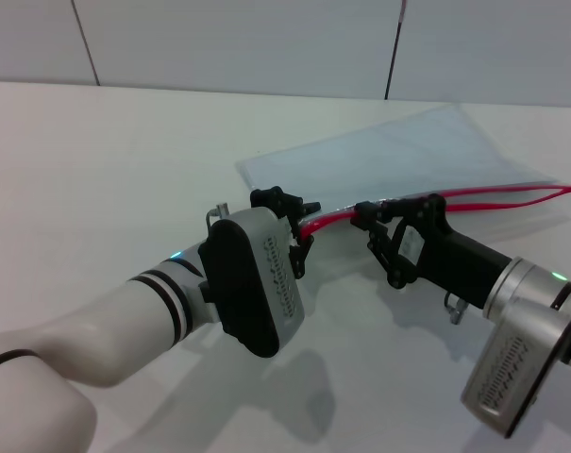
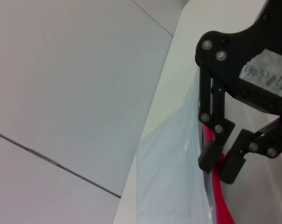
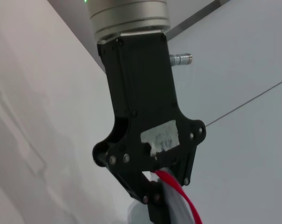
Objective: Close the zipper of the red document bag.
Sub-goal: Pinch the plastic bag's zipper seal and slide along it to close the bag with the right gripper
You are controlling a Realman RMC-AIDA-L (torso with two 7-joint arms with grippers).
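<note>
The document bag [image 1: 408, 156] lies on the white table with its near edge held up, a translucent pale pouch. Its zipper [image 1: 493, 197] is a red strip along the near long edge. Toward the far right end the strip splits into two red lines with a gap between them. My left gripper [image 1: 299, 225] is shut on the bag's left end, where the red strip begins. My right gripper [image 1: 370, 225] is shut on the zipper a short way to its right. The left wrist view shows the right gripper [image 2: 218, 163] pinching the red strip [image 2: 220, 196]. The right wrist view shows the left gripper [image 3: 159, 186] with the strip [image 3: 180, 191] coming out of it.
The white table [image 1: 106, 160] stretches left of and behind the bag. A pale panelled wall [image 1: 266, 42] rises at the table's far edge. Both forearms cross the near part of the table.
</note>
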